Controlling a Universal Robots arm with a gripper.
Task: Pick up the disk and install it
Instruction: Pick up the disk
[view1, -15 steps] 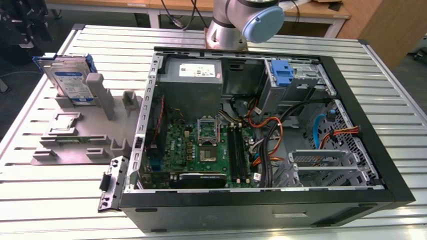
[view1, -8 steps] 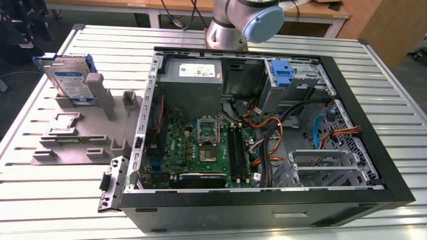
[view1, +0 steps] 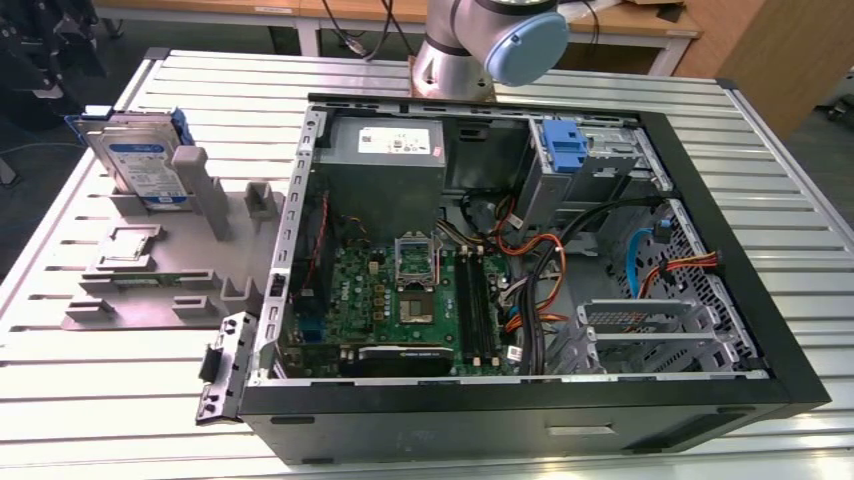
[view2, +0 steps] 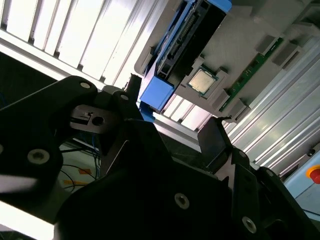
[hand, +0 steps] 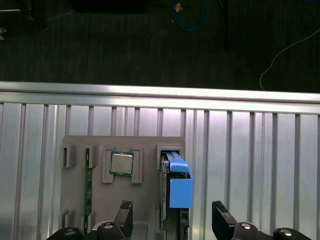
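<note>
Quick take on the grab. The flat grey metal disk (view1: 140, 160), the one with the white-and-blue label and blue plastic rails, is standing on edge in a slot at one end of the grey plastic holder (view1: 147, 298). That holder sits on the slatted aluminium tabletop (view1: 120, 400), just beside the open black computer case (view1: 534, 410). Your tool (hand: 171, 207) is spread wide and holding nothing. In the first wrist view one finger shows either side of the disk's top edge. It looks to me like it's hovering above the holder, not touching anything.

My advice for this step:
- Centre the fingers over the disk so both pads meet its flat faces at the same moment. Otherwise I'd expect it to tip in the slot.
- Bite the metal body and not the blue rail end (hand: 181, 192), because plastic probably flexes and slips.
- Watch the finger on the side towards the middle of the holder. The small square silver processor chip (hand: 121, 163) and the thin green circuit strip (hand: 88, 190) sit in their own pockets there, near the disk's slot.
- Come straight down along the slot and lift straight up, so the rails don't bind on the holder walls.
</note>
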